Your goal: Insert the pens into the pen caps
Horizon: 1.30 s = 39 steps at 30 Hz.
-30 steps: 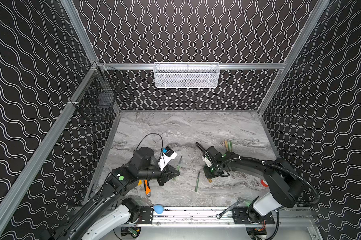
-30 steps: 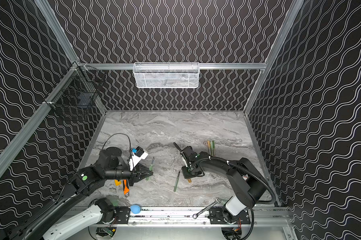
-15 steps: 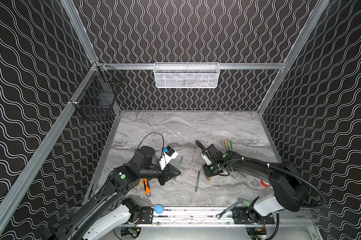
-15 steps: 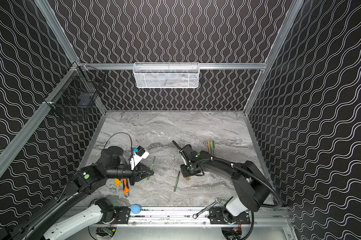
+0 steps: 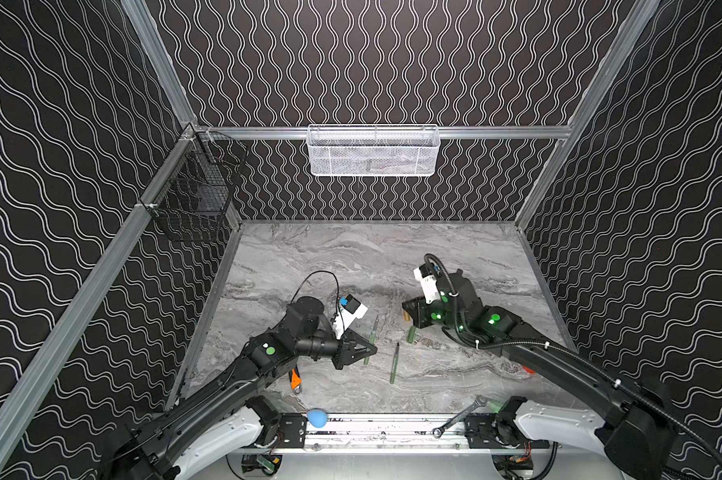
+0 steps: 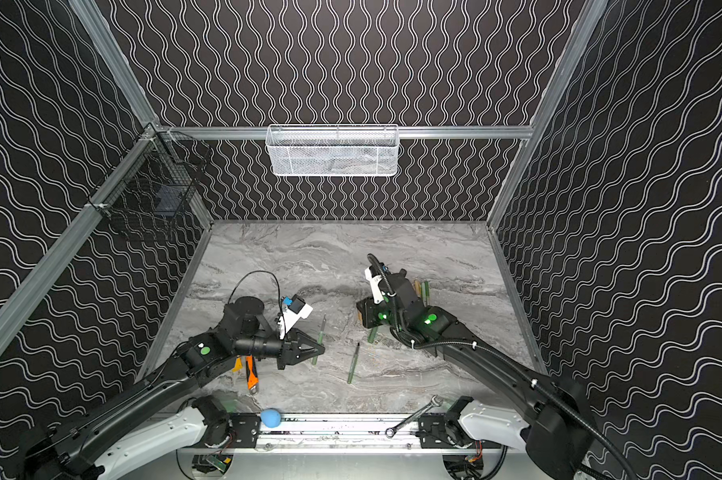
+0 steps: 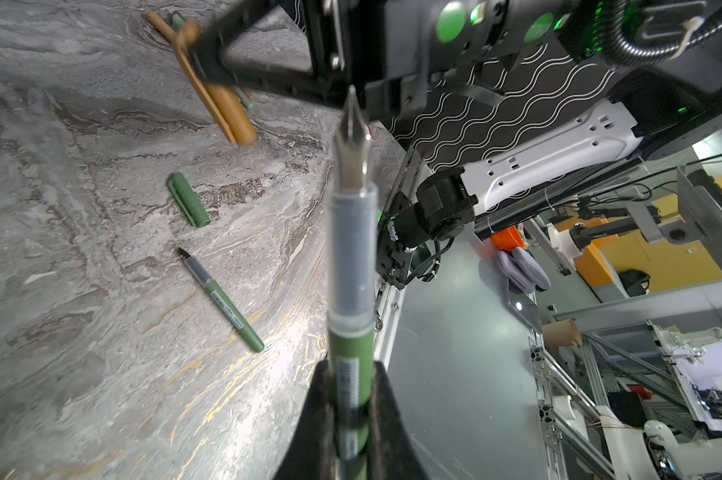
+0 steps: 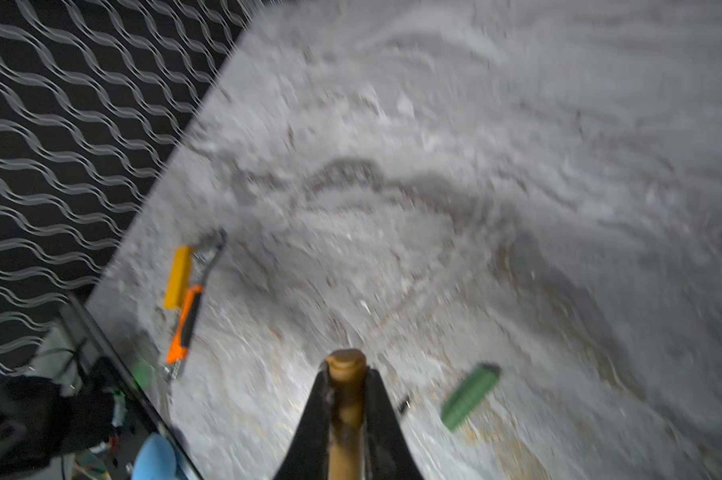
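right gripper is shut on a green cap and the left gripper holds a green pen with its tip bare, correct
Not quite: the cap in the right gripper is tan-orange, not green, as the right wrist view shows. The left gripper does hold a green pen with its tip bare.

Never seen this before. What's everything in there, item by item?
held pen: one, green, uncapped, in the left end effector
held cap: one, tan-orange, in the right end effector
loose pen: one, green, uncapped, lying mid-table
loose cap: one, green, beside it
other pens: at least two, tan and green, farther back
utility knife: one, orange-black, table's left front
yellow block: one, beside the knife
wrench: one, steel, front edge
ball: one, blue, front rail
white basket: one, back wall
black basket: one, left wall
end effectors: two, black, both shut
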Available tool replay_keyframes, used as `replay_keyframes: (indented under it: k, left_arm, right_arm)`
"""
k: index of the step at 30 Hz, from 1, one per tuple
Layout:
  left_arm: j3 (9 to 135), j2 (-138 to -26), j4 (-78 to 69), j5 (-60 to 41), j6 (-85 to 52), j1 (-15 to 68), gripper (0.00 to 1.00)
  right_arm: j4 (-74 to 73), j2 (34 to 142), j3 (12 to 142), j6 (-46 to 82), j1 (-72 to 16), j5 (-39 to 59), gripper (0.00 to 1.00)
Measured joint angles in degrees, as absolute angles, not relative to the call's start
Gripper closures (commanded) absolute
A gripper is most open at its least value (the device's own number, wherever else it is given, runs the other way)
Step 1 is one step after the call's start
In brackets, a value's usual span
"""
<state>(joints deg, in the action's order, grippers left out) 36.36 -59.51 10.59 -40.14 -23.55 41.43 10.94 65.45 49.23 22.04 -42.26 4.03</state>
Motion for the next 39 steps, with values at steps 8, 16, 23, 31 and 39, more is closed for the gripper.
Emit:
replay_keyframes:
  k: [8, 16, 23, 31, 39]
  left_arm:
    - [33.8, -60.73, 2.33, -41.76, -26.85, 41.65, 1.0]
    - [33.78, -62.0, -0.32, -42.81, -27.03, 41.67, 1.0]
    - [33.95, -60.62, 0.03, -42.3, -26.94, 41.67, 1.0]
    - [33.95, -59.31, 0.38, -40.88, -26.74, 41.67, 1.0]
    - [34.04, -57.95, 1.48, -39.22, -26.52, 41.65, 1.0]
  right_arm:
    - [-8.97, 61.98, 46.39, 23.44, -42.26, 7.2, 0.88]
    - [-18.61, 63.86, 46.96, 24.99, -44.1, 11.05, 0.88]
    - [-20.88, 64.99, 48.88, 24.38, -48.01, 12.73, 0.87]
    - [-20.53, 64.9, 48.86, 23.94, -49.19, 12.71, 0.87]
    - [-19.94, 64.6, 48.8, 23.75, -49.45, 12.69, 0.87]
